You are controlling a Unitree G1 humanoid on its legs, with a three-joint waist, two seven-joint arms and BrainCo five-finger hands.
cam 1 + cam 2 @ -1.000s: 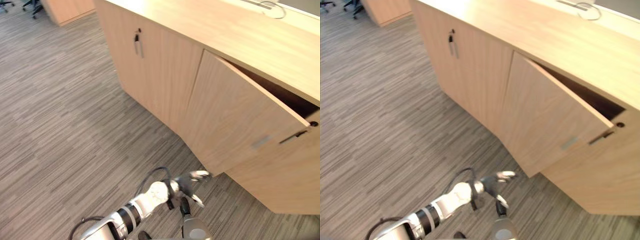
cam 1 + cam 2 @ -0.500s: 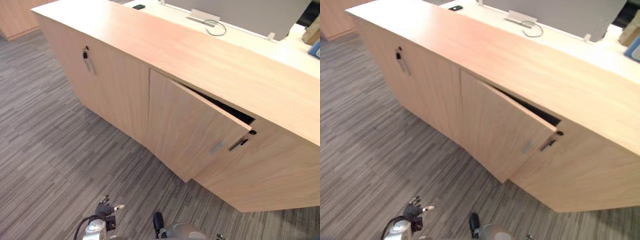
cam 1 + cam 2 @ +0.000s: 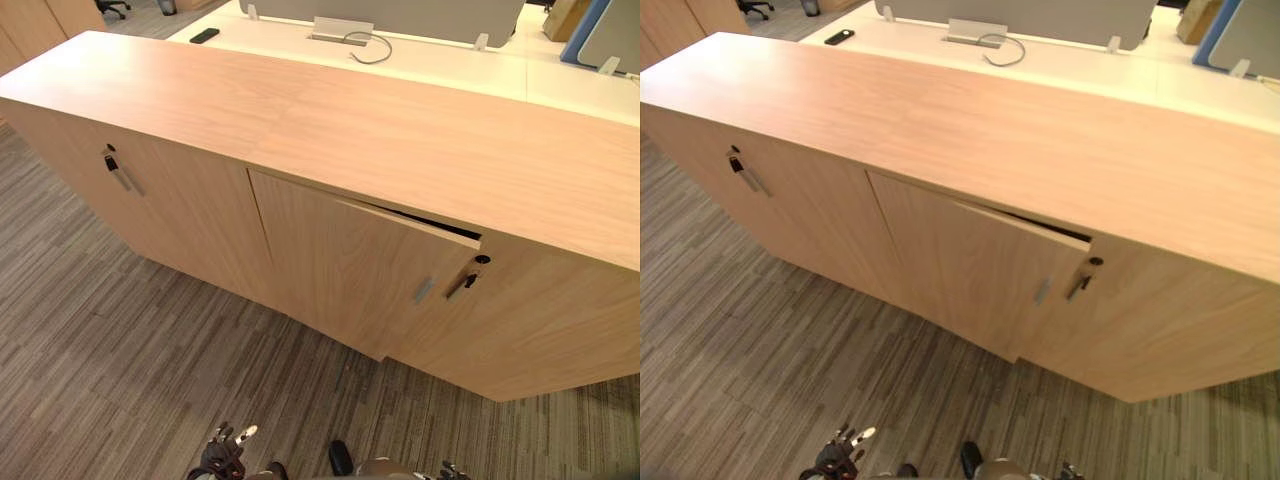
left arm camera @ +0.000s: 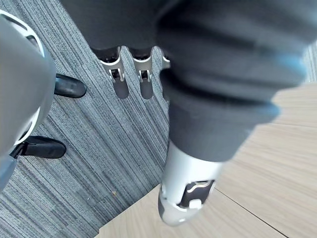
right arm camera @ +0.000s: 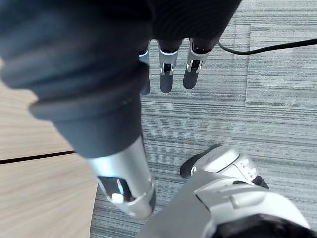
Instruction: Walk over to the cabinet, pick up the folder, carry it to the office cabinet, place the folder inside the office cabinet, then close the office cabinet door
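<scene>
1. The door (image 3: 345, 275) of the office cabinet (image 3: 300, 120) stands slightly ajar, a dark gap along its top edge
2. The left hand (image 4: 120, 82) and right hand (image 5: 167, 74) hang low over the floor (image 3: 120, 380), fingers straight, holding nothing

Bright, even light; mild glare on cabinet (image 3: 150, 85)

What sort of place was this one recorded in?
Probably an open-plan office: a long low light-wood cabinet, white desks with grey divider screens behind it, and grey striped carpet.
</scene>
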